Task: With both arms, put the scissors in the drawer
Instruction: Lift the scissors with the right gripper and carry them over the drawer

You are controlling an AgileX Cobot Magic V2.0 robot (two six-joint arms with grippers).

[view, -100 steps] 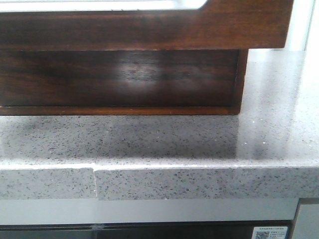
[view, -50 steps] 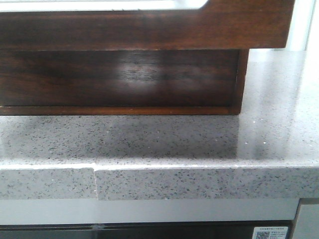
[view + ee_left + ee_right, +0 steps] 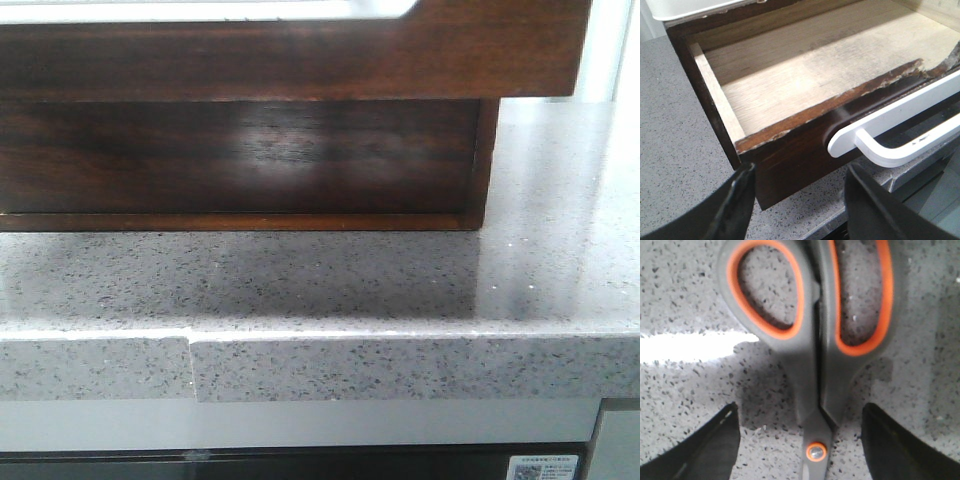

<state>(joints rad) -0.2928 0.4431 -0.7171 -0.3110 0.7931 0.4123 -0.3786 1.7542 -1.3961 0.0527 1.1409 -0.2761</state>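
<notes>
The drawer [image 3: 300,60] is glossy dark brown, and it juts out towards me over the grey speckled counter. In the left wrist view the drawer [image 3: 790,160] stands open, with a bare pale wooden floor [image 3: 815,70] and a white handle [image 3: 890,135] on its front. My left gripper [image 3: 799,172] is open and empty, close before the drawer's front corner. The scissors [image 3: 812,340] have grey handles with orange lining and lie flat on the counter. My right gripper [image 3: 800,412] is open, with a finger on each side of the scissors near their pivot. No gripper shows in the front view.
The counter [image 3: 400,290] has a front edge [image 3: 400,370] with a seam [image 3: 190,350] at the left. Below it is a dark panel with a sticker [image 3: 540,468]. A white surface [image 3: 690,7] lies above the drawer's back.
</notes>
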